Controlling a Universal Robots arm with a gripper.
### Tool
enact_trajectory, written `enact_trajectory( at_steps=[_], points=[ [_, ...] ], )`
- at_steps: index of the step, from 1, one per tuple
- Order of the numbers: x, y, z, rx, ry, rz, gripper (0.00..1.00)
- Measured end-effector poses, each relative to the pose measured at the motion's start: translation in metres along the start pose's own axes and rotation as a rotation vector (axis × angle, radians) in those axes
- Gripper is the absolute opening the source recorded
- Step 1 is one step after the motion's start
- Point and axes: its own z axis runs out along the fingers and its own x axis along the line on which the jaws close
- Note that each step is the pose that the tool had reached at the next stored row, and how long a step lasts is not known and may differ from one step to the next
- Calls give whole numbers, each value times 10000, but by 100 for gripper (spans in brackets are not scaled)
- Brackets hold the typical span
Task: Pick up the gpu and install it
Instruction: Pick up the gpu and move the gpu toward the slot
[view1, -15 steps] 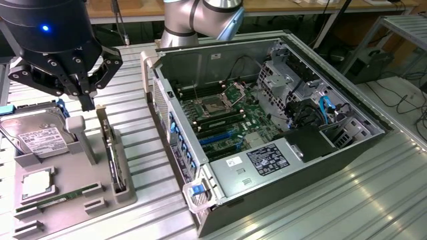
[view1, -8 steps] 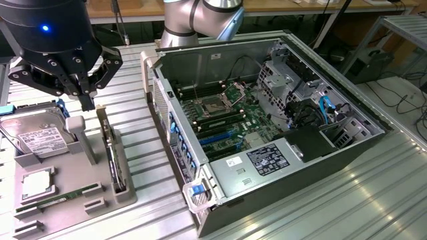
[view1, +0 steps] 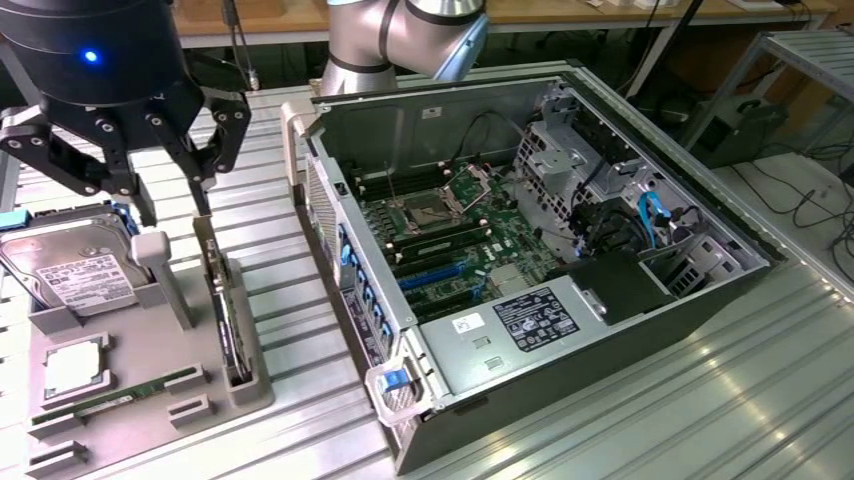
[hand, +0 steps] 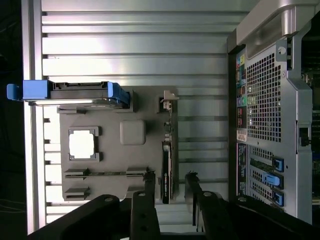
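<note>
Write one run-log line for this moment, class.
gripper: open, above gpu | gpu: on edge in grey tray, not held | computer case: open

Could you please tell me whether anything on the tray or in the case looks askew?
Nothing stands out: the gpu stands on edge in its slot on the grey tray, the hard drive sits in its cradle, and the computer case lies open on its side.
</note>
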Motion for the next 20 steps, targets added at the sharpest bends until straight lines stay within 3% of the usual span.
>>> enact_trajectory(
  at_steps=[1, 4, 20],
  points=[
    [0, 0, 0, 0, 0, 0, 42],
    [0, 0, 0, 0, 0, 0, 60],
    [3, -7, 131, 18, 3, -109, 60]
  ],
)
